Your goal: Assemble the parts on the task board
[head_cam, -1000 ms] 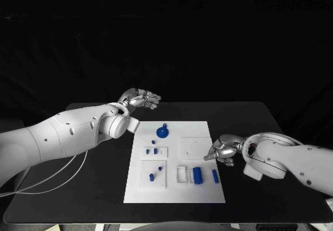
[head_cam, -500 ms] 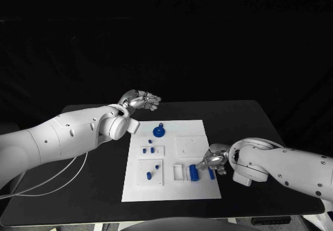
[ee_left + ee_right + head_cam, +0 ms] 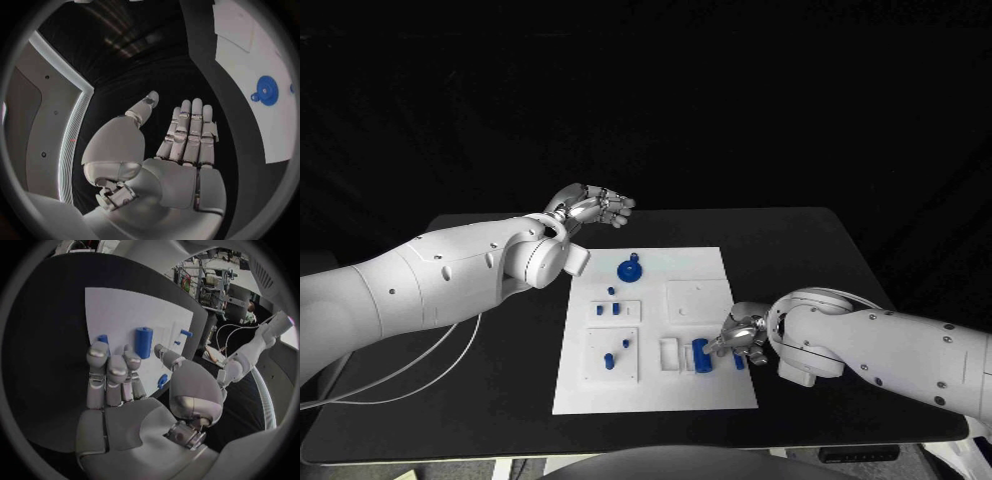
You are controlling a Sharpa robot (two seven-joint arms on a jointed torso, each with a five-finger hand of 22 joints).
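Observation:
The white task board (image 3: 661, 395) lies mid-table. My right hand (image 3: 741, 335) hovers over its near right part, fingers partly curled and holding nothing. Just past its fingertips (image 3: 107, 365) lie a blue cylinder (image 3: 701, 355) (image 3: 144, 342) and a short blue piece (image 3: 740, 361) (image 3: 102, 338). Another small blue part (image 3: 162, 381) lies beside the thumb. A round blue part with a knob (image 3: 632, 270) (image 3: 267, 90) sits at the board's far left. My left hand (image 3: 596, 207) (image 3: 181, 145) is raised off the board's far left corner, flat and empty.
Small blue pegs (image 3: 610, 310) stand in a square sub-plate at the board's left, and two more (image 3: 617, 352) in the plate farther from me. A blank raised square (image 3: 700, 298) sits mid-right. A white cable (image 3: 437, 355) trails over the table's left edge.
My right hand has moved in from the board's right edge to over the blue cylinder's area. The left hand has stayed where it was.

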